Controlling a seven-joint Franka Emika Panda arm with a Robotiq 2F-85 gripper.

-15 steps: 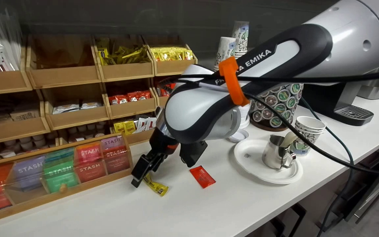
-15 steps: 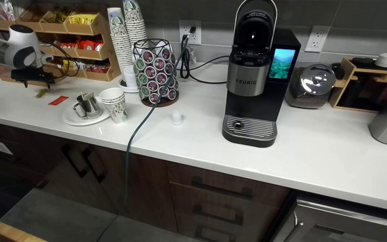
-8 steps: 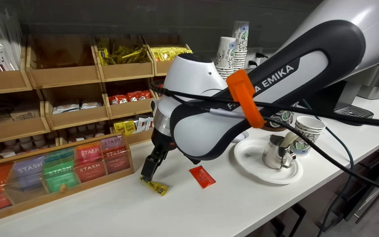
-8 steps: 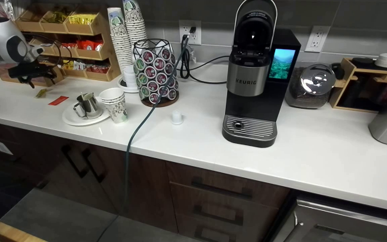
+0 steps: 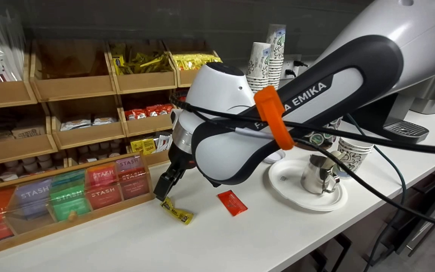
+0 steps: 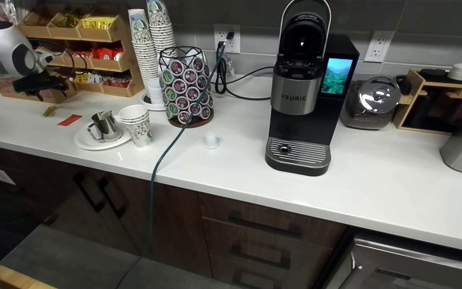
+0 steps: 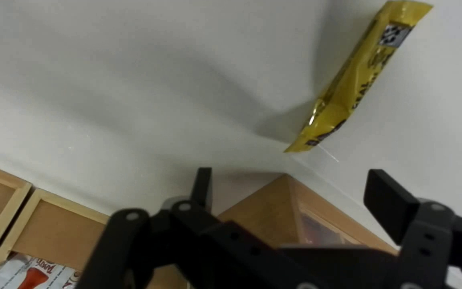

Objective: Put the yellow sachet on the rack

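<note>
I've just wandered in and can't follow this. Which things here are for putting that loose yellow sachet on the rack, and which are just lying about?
Part of the job:
yellow sachet
wooden tiered rack
robot's jaws, open

Just lying about, among others:
red sachet
white plate
steel pitcher
stacked paper cups
coffee-pod carousel
Keurig coffee machine

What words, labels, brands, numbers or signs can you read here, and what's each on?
"STASH": colored packets
"EMIKA": robot arm; word before it partly covered
"KEURIG": coffee machine
"REAL", seemingly: yellow sachet, the rest blurred
"TAPAT...", end unclear: white packet
Too small or blurred: smaller packet print, red sachet, coffee pods. No readable numbers.
</note>
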